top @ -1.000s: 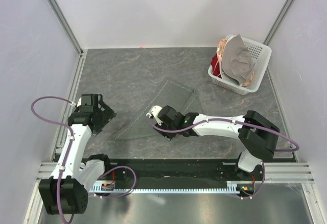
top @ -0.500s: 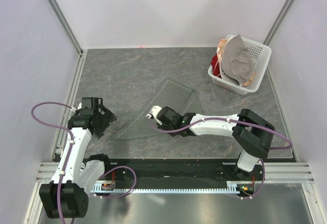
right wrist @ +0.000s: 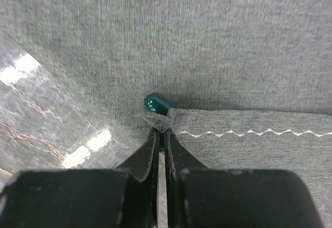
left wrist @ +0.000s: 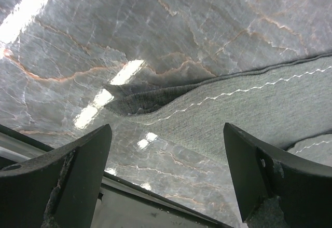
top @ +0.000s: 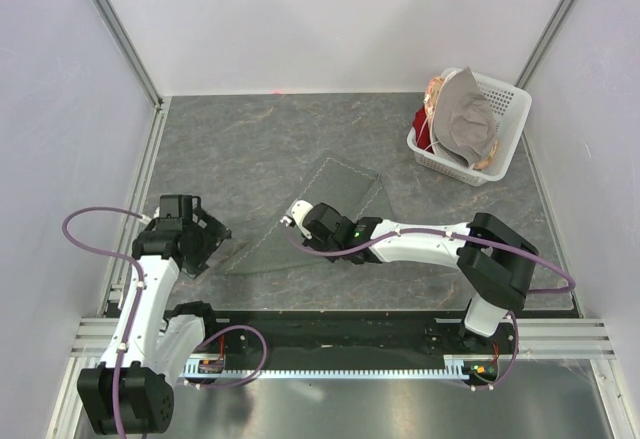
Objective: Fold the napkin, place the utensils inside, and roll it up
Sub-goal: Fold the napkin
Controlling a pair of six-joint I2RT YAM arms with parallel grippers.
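Observation:
The dark grey-green napkin (top: 340, 189) lies folded into a triangle on the marble table. My right gripper (top: 292, 221) is low over its near-left part. In the right wrist view the right gripper (right wrist: 162, 130) is shut, pinching a folded corner of the napkin (right wrist: 207, 41) by its stitched hem. The teal tip of the spoon handle (right wrist: 157, 104) pokes out just beyond the pinched fold; the rest of the utensil is hidden under cloth. My left gripper (top: 205, 244) hovers open by the napkin's left corner (left wrist: 155, 101), its fingers (left wrist: 83, 160) wide apart and empty.
A white basket (top: 505, 109) holding a paler grey-beige cloth (top: 465, 119) and some reddish items stands at the back right. The table's near edge and black rail (left wrist: 135, 202) lie just below the left gripper. White walls enclose the table.
The right gripper has closed from partly open onto the napkin's fold and shifted slightly left. The left arm has drawn a little toward the near edge, staying open.

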